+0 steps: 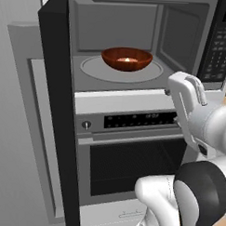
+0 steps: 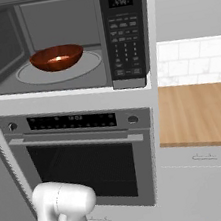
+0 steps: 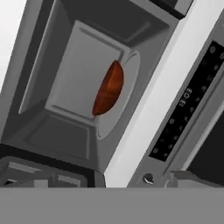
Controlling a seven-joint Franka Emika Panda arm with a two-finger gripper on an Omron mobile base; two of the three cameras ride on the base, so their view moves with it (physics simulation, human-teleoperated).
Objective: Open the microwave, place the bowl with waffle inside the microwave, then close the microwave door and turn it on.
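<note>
White arm (image 1: 195,193) is rising nearest the lens, its pincer (image 1: 187,102) standing with jaws apart, gripping nothing, outside the cavity. One microwave (image 2: 71,42) is sitting with its one microwave door (image 1: 57,108) swung open. One bowl (image 1: 127,58) is resting on the turntable (image 1: 89,67), up-left of the pincer, holding one waffle (image 1: 128,60).
</note>
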